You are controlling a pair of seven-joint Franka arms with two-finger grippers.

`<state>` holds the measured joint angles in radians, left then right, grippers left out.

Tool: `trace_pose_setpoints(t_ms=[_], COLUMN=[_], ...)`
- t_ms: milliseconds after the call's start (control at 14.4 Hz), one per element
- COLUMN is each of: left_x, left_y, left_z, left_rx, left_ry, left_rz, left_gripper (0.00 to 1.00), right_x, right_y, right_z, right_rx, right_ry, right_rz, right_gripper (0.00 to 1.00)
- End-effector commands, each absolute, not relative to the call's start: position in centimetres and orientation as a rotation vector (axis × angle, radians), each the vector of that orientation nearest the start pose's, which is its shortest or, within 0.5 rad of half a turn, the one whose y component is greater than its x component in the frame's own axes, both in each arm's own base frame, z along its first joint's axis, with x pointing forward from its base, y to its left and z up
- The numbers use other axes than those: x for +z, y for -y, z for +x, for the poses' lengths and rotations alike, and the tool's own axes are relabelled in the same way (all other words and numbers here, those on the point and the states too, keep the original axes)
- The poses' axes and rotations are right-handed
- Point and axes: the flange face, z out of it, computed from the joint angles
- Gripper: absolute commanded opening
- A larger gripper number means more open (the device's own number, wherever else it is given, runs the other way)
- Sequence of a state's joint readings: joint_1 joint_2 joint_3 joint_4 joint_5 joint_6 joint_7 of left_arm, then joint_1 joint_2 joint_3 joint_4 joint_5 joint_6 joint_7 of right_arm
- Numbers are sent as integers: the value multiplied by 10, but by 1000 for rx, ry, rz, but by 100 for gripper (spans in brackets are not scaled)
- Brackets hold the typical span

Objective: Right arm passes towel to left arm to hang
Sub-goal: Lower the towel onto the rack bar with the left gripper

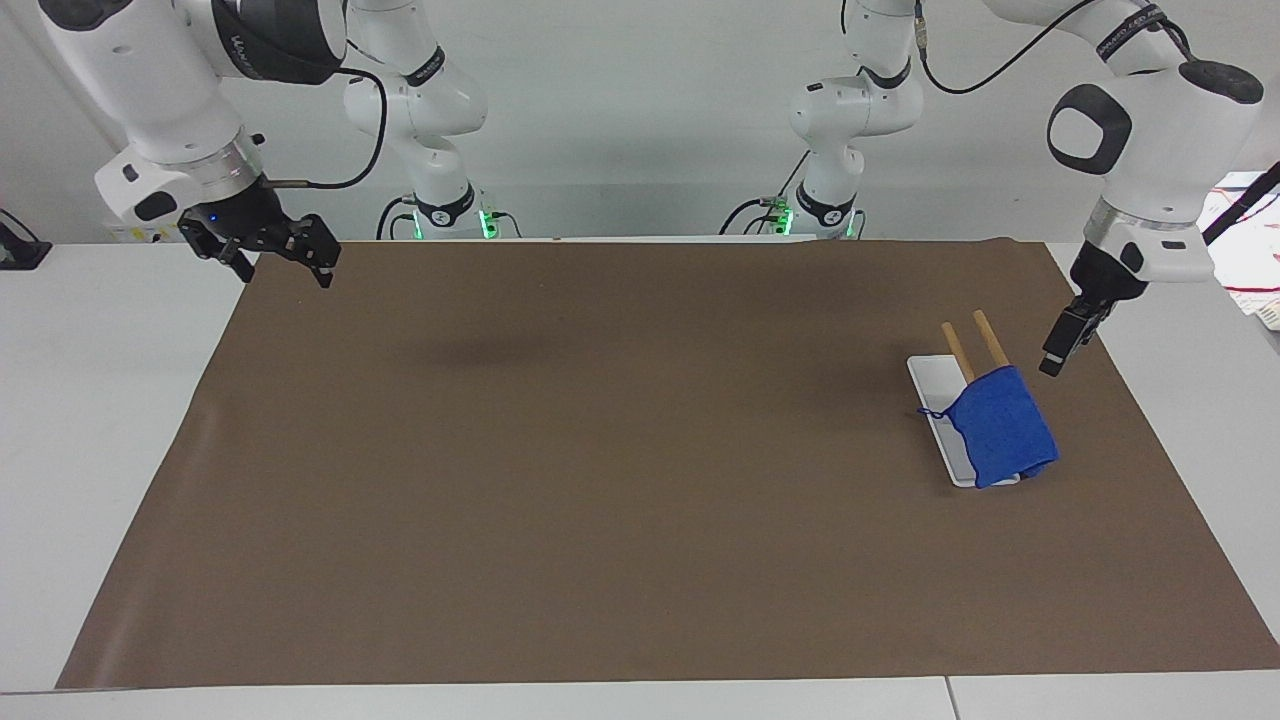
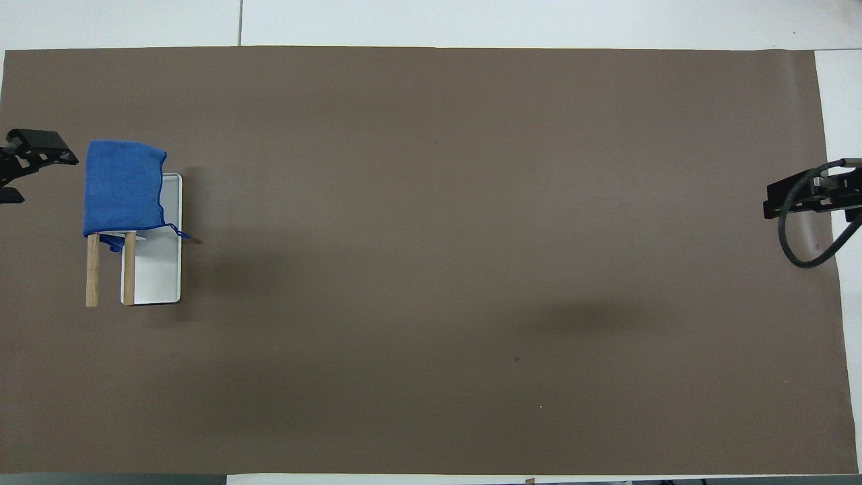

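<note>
The blue towel [image 1: 1000, 428] hangs draped over the two wooden bars [image 1: 988, 338] of a small rack with a white base [image 1: 930, 385]. It also shows in the overhead view [image 2: 124, 185], over the bars [image 2: 93, 269] and base [image 2: 158, 269]. My left gripper [image 1: 1052, 360] is open and empty, up in the air just beside the towel toward the left arm's end of the table, not touching it; it also shows in the overhead view [image 2: 40, 176]. My right gripper [image 1: 285, 262] is open and empty and waits over the mat's edge at the right arm's end [image 2: 808, 195].
A brown mat [image 1: 600, 450] covers most of the white table. Papers [image 1: 1250, 250] lie at the table's edge at the left arm's end. The rack is the only thing standing on the mat.
</note>
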<state>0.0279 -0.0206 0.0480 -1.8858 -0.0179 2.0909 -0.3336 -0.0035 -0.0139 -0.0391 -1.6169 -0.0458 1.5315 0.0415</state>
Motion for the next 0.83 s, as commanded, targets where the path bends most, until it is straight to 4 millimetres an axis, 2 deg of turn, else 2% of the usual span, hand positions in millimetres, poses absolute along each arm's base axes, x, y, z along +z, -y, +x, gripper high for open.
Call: trace_pose_setpoints(t_ms=[0, 208, 762], left_x=[534, 538, 576], left_y=[-15, 9, 17], left_z=[579, 573, 568], left_rx=[-277, -173, -85], left_ry=[388, 248, 133], left_rz=[-3125, -3141, -3158], left_gripper=[100, 100, 100], right_x=[610, 610, 610], right_y=[28, 28, 28], right_z=[541, 541, 540], right_rx=[112, 117, 119], right_ry=[-119, -119, -124], right_rz=[-3167, -3165, -3165], right_gripper=[100, 100, 100])
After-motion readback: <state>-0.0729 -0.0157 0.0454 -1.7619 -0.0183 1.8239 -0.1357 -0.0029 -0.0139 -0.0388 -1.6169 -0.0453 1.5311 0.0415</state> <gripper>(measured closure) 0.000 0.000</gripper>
